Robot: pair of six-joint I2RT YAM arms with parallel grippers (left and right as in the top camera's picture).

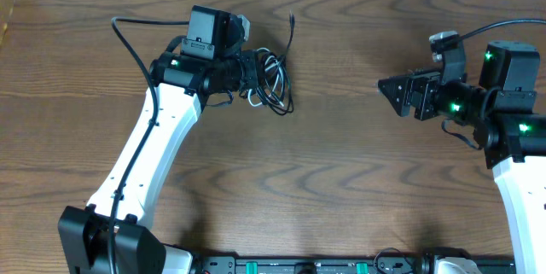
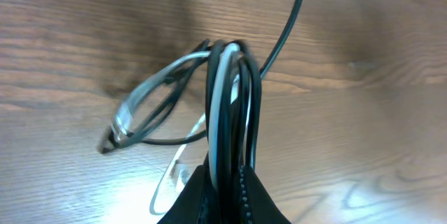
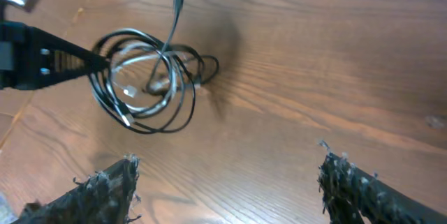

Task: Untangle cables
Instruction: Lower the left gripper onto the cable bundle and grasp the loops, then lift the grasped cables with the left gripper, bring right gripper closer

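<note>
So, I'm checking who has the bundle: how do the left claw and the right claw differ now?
The left claw is shut on the cables; the right claw is open and empty. The left claw is at the cables; the right claw is well apart from them across the table. Both face the cables.

Cables (image 1: 271, 82) bundled above table (image 1: 341, 180), at left pincer (image 1: 252, 74) tip; right pincer (image 1: 383, 86) well apart, rightward.

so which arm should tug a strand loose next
Probably right. The left gripper is shut on the cables, pinning the bundle; the right gripper is open, empty and facing it.
</note>
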